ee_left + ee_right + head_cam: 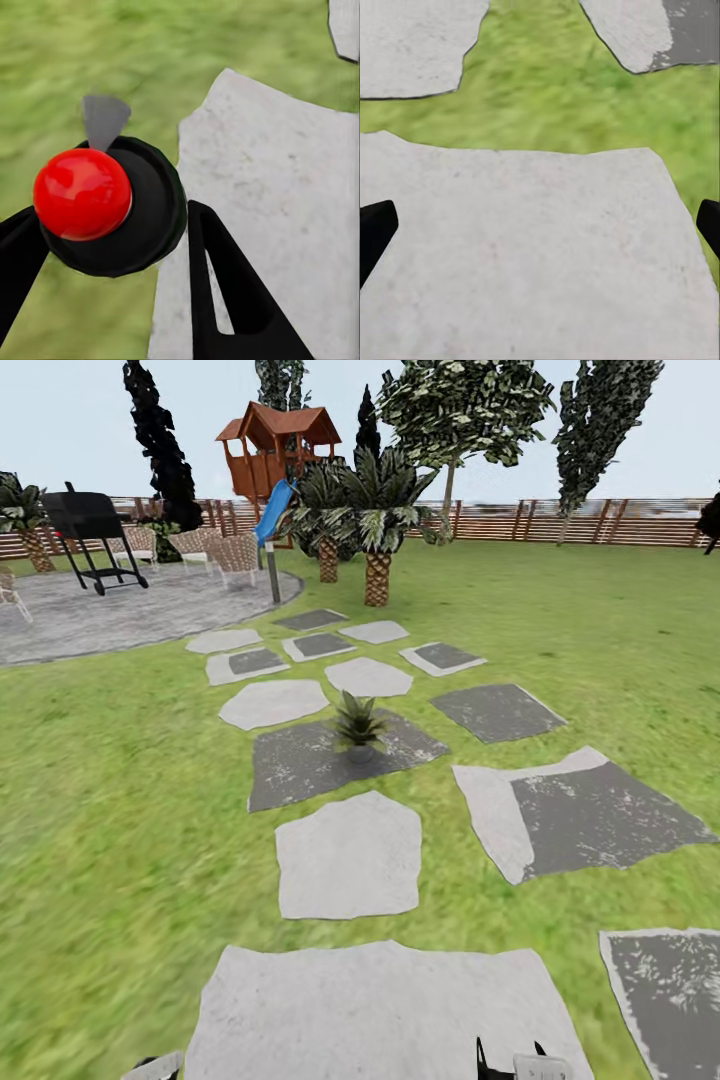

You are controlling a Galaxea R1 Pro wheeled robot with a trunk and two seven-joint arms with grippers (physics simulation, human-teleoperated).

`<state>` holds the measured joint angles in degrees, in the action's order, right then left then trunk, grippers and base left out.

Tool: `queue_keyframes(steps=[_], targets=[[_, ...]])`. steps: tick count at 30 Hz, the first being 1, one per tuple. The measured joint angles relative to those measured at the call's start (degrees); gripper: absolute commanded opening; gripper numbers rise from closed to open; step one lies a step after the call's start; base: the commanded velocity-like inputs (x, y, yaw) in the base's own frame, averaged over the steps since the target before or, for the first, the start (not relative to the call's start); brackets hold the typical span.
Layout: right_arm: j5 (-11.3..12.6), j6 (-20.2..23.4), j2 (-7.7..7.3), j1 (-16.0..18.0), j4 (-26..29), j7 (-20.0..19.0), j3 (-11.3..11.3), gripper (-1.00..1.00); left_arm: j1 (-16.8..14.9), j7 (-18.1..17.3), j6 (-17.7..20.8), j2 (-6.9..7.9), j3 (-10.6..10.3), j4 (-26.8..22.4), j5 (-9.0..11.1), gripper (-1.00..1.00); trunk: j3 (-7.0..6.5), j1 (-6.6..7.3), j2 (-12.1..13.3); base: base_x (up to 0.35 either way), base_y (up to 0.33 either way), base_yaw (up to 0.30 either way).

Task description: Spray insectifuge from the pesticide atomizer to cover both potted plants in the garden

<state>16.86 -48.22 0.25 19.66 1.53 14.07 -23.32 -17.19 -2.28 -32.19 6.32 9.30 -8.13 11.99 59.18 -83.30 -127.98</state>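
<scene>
L gripper (pixel 112 247) was clamped on the pesticide atomizer (pixel 112 206), seen top-down in the L wrist view: dark round body w/ a red knob on top and a pale grey nozzle poking fwd, black fingers (pixel 232 292) pressed either side, grass and a pale stepping stone (pixel 277 225) below. R gripper (pixel 540 232) hung over another pale slab (pixel 532 247) w/ jaws spread wide and nothing btwn them, just its fingertips (pixel 375 232) at the frame edges. In the head view both grippers barely peeked in at the bottom edge, above the nearest big slab (pixel 380 1010). Further ahead, past a second light stone (pixel 350 855), one potted plant (pixel 358 725) sat upright on a dark grey slab (pixel 310 760), well apart from the robot. Only that one plant was spotted; couldn't pick out a second. Beyond: more stones, two palms (pixel 378 535), a black grill (pixel 90 520) on the paved patio, a wooden playhouse w/ blue slide (pixel 275 455), slatted fence (pixel 580 520) at the back. Judgement: step in hand was the approach w/ sprayer already held. To do it well, prob roll straight up the stone path, stop near the plant, keep the nozzle aimed at the rosette from above and sweep across all leaves, holding the grip firm so the body doesn't twist.
</scene>
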Motion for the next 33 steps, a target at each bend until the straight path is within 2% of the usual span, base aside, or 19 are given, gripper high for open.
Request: queue_keyframes(steps=[33], targets=[[0.00,0.00,0.00,0.00,0.00,0.00,0.00,1.00,0.00,0.00,0.00,0.00,0.00,0.00,0.00,-1.00,-0.39,0.00,0.00,0.339,0.000,0.003]])
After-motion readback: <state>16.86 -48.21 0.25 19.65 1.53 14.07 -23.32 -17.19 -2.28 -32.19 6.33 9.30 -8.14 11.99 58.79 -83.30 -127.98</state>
